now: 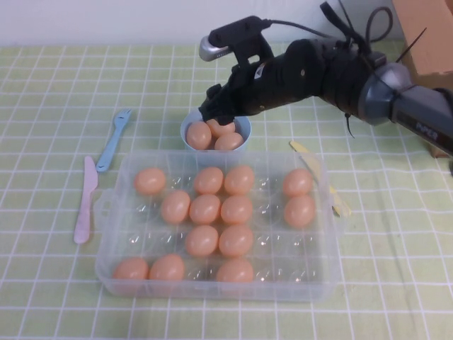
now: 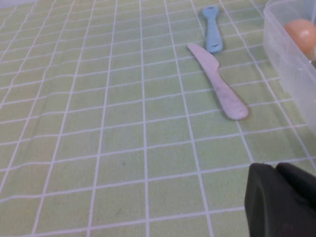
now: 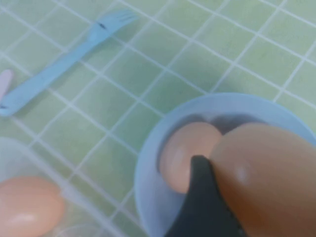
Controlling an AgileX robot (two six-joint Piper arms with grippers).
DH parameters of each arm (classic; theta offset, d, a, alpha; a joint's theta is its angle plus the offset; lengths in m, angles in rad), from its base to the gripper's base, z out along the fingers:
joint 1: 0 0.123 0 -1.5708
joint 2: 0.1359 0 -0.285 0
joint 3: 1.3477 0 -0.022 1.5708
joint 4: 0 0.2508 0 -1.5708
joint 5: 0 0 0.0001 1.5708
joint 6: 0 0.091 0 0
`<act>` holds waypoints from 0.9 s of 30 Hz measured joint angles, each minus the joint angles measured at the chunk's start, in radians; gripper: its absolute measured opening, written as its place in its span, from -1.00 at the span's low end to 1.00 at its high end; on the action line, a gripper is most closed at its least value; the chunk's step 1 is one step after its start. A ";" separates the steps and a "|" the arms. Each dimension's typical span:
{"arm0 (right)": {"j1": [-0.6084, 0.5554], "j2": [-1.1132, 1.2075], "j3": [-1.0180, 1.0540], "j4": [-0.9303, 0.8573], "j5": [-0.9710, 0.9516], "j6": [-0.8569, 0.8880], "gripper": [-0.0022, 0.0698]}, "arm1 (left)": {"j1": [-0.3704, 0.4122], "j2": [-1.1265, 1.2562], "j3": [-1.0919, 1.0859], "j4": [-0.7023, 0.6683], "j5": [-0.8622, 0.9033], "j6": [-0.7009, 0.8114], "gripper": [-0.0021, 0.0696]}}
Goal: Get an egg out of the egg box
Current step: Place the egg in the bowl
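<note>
Near edge: egg box (image 1: 106, 265), a clear plastic tray on the counter (image 1: 42, 297), closest to the camera, with eggs sitting in its dimples and several dimples bare.
Egg in hand: egg (image 3: 269, 175) is out of the tray, clamped in the right gripper (image 1: 221, 113); the right wrist view shows a dark finger (image 3: 205, 197) pressed against its side.
Right gripper: partly open, its jaws spread to the egg's width, hanging just above the bowl (image 1: 244, 129) at the far side of the tray.
Bowl: small, light blue, touching or just beside the tray's far wall; other eggs already lie in it.
Key relation: bowl lies directly below the held egg. Judged next move is a short drop and release; the eggs already there leave little free room.
Egg axis: cannot tell; the gripper hides it in the high view.
Left gripper: (image 2: 281, 202) low over bare counter, left of the tray, well away from the bowl; fingers not readable.
Nearer arm: right.
Bystanders: pale knife (image 1: 86, 202) and blue fork (image 1: 113, 140) left of the tray, apart from it.
</note>
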 joint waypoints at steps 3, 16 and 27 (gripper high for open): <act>-0.018 0.040 -0.027 0.007 -0.003 0.002 0.20 | 0.000 0.000 0.000 0.000 0.000 0.000 -0.96; -0.029 0.180 -0.192 0.015 0.078 0.004 0.20 | 0.000 0.000 0.000 0.000 0.000 0.000 -0.96; -0.029 0.204 -0.205 0.015 0.094 0.008 0.27 | 0.000 0.000 0.000 0.000 0.000 0.000 -0.96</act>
